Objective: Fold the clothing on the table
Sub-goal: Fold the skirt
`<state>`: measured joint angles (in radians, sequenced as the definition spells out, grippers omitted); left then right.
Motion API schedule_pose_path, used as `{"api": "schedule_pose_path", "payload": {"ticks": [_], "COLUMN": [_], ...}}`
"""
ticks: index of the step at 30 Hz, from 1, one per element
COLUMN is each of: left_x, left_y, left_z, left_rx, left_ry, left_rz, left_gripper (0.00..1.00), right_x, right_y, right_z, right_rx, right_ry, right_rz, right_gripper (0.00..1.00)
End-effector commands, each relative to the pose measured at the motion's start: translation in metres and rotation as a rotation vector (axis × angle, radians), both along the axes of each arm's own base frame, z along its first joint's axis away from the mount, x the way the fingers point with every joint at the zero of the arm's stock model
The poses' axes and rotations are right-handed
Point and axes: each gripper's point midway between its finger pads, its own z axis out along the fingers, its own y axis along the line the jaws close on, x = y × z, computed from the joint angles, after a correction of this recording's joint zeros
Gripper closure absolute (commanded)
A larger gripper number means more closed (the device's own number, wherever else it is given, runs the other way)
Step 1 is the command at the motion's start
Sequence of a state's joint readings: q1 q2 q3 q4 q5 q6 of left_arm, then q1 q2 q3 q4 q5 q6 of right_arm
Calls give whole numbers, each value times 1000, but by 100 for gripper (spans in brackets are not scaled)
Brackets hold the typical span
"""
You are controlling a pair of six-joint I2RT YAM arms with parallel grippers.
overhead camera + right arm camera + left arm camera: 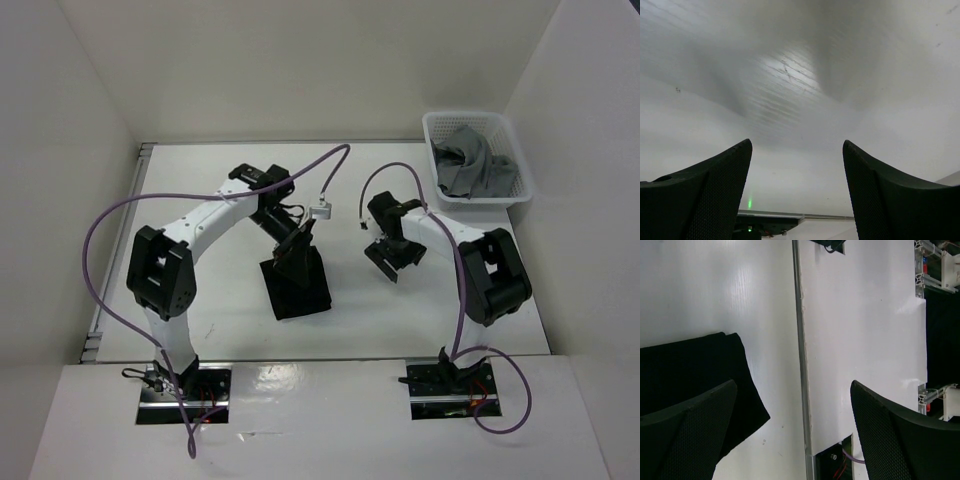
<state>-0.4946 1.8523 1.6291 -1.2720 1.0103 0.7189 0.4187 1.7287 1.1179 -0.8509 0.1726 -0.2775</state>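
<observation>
Left gripper [297, 241] hangs with jaws spread wide and nothing between them, high above the black clothing [298, 287]. The clothing lies as a compact folded slab at centre frame on the table [380, 320], and the wide jaws suit a release or a fresh grab. Right of centre, the right gripper [390, 258] hovers parted and empty above bare tabletop, apparently keeping clear. At upper right, a white basket [468, 116] holds a grey garment [468, 168].

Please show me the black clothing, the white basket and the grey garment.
black clothing [300, 290], top view, middle of fabric
white basket [465, 115], top view, far rim
grey garment [470, 165], top view, its middle
</observation>
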Motion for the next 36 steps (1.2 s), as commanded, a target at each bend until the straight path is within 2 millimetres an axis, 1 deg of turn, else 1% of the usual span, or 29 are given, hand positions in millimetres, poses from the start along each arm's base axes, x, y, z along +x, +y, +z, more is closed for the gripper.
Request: {"api": "schedule_pose_path", "payload": {"ticks": [1,4,5,6,8,9,12,16,17,18,20,21,23,24,25,26,27,28,29,33,34,36], "left_x": [-4,-3,0,7,14,16,32,49,51,53,53,55,54,56,55,57,56,56,55,56,56,65], "left_y": [3,8,11,15,21,24,31,45,44,48,52,55,59,61,61,65,70,70,75,86,87,95], "left_z": [-23,-41,-47,-50,-65,-65,-80,-87,-88,-91,-104,-104,-118,-118,-122,-125,-132,-135,-139,-143,-140,-131], "left_rx": [18,48,53,50,79,83,88,84,80,84,94,93,103,102,107,109,125,123,128,130,127,113], "left_ry": [58,96,107,104,113,120,138,142,132,144,170,170,198,198,213,222,242,241,261,296,294,278], "left_rz": [-23,-13,1,26,52,66,113,170,170,183,195,204,215,224,224,235,246,239,247,260,251,266], "left_gripper": [0,0,0,0,0,0,0,0,0,0,0,0,0,0,0,0,0,0,0,0,0,0], "right_x": [12,18,20,17,17,17,18,18,17,17,16,16,16,16,14,17,17,17,17,16,15,15], "right_y": [-10,-16,-19,-19,-19,-19,-22,-22,-20,-20,-19,-19,-19,-19,-18,-17,-17,-17,-17,-17,-17,-17], "right_z": [11,14,17,14,14,14,17,17,16,16,13,13,11,11,8,10,10,7,7,5,2,2], "right_rx": [4,8,11,10,10,10,13,13,22,22,28,28,24,24,28,32,32,28,28,26,23,23], "right_ry": [-90,-121,-130,-124,-123,-123,-132,-132,-128,-128,-116,-116,-107,-107,-94,-102,-102,-94,-94,-86,-78,-78], "right_rz": [-73,-105,-116,-127,-127,-127,-136,-136,-135,-135,-133,-133,-133,-133,-131,-131,-131,-131,-131,-140,-140,-140], "right_gripper": [22,22,22,22,22,22,22,22,22,22,22,22,22,22,22,22,22,22,22,22,22,22]}}
